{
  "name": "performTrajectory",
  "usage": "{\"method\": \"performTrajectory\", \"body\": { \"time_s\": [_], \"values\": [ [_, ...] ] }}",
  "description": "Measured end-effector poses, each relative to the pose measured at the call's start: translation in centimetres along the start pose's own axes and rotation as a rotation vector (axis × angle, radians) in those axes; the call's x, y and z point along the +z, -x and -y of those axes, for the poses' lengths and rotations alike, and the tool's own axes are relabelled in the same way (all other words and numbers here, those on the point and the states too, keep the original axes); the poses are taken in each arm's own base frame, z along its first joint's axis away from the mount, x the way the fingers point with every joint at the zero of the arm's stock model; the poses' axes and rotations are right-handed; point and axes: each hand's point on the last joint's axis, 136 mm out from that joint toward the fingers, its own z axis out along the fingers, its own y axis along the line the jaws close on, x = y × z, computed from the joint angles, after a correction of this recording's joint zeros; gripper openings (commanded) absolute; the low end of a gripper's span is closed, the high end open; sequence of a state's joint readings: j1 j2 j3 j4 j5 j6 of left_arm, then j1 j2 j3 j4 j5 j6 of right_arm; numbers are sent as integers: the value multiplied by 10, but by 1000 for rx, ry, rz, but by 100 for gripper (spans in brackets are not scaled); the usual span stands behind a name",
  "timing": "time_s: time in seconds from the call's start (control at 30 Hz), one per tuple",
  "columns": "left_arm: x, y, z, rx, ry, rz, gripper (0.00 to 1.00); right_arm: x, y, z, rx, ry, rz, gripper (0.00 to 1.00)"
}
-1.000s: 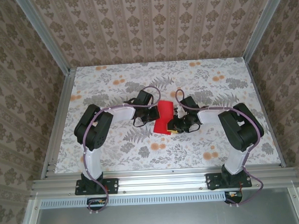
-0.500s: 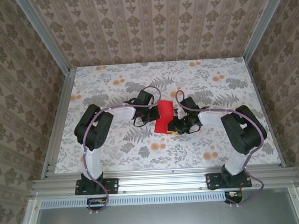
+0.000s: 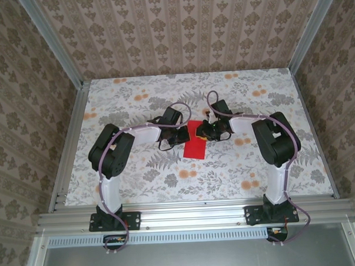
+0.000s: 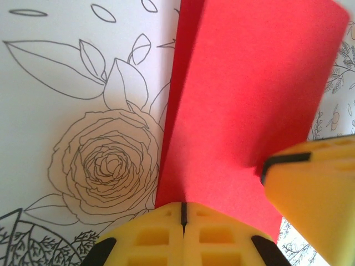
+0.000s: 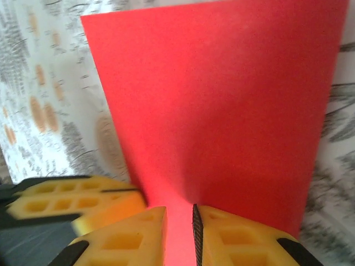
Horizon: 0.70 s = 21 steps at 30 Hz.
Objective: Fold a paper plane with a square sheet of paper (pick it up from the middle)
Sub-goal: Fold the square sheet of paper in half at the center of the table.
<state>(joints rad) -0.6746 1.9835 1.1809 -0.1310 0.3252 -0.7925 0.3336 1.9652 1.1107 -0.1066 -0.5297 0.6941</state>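
Jaws of the left gripper (image 4: pixel 183 209) pinch the smooth red square sheet of paper (image 4: pixel 238 111); the right gripper (image 5: pixel 179 216) stands slightly parted, red showing in its gap.

One square sheet of paper (image 3: pixel 195 146); two hands (image 4: pixel 183 210) (image 5: pixel 179 213)

Left arm (image 3: pixel 116 148), right arm (image 3: pixel 276 139) bent inward; left jaws pressed together, right jaws narrowly parted.

Table (image 3: pixel 138 170) covered in a pale floral print, grey leaves and orange blossoms. Walls (image 3: pixel 185 32) on three sides carry beige damask-pattern paper, with aluminium posts (image 3: pixel 49 38) at the back corners and an aluminium rail (image 3: pixel 193 215) along the near edge. Lighting even, shadows soft.
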Motion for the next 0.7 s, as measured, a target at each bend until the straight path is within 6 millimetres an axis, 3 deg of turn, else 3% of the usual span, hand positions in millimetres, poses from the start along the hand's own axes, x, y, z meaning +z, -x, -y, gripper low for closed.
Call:
{"method": "performTrajectory", "body": {
  "time_s": [0.37, 0.6, 0.7],
  "values": [
    [2, 0, 2, 13, 0, -4, 0, -7, 22, 8, 89, 28, 58, 23],
    [2, 0, 2, 21, 4, -8, 0, -16, 52, -22, 45, 75, 113, 22],
    [2, 0, 2, 27, 4, -8, 0, -11, 63, -24, 39, 76, 124, 23]
  ]
}}
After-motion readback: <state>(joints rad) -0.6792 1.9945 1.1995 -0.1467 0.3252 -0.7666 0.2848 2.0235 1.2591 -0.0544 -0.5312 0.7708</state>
